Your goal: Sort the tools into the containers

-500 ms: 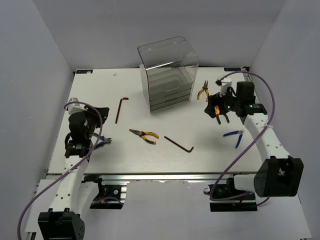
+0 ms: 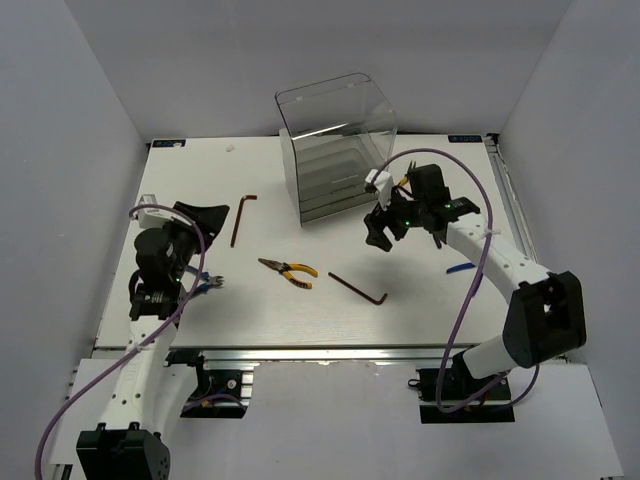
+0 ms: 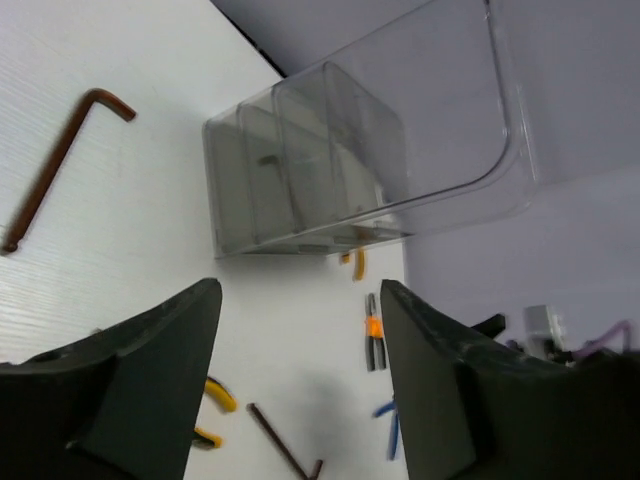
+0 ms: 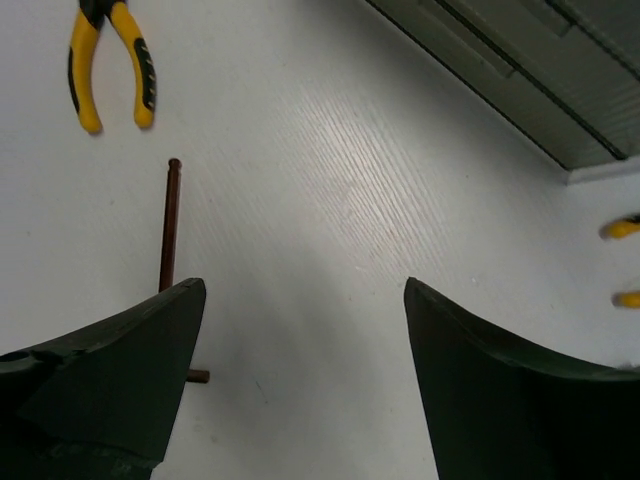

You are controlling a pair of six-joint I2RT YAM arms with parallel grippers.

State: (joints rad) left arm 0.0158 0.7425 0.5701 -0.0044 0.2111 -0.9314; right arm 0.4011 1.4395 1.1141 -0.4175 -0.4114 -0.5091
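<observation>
Toward the far edge of the table (image 2: 190, 190) stands the clear cabinet (image 2: 335, 150), your right gripper (image 4: 305, 290) hovering before it, fingers spread and empty. Your left gripper (image 3: 300, 290), likewise spread and empty, hangs near blue cutters (image 2: 208, 283); yellow pliers (image 2: 288, 270) and a hex key (image 2: 358, 288) lie between.

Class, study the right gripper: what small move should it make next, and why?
Probably shift the right gripper over the hex key and lower it. Its fingers stand open with nothing between them, and that key lies loose on the table close by one finger in the right wrist view, nearer than the yellow pliers.
</observation>
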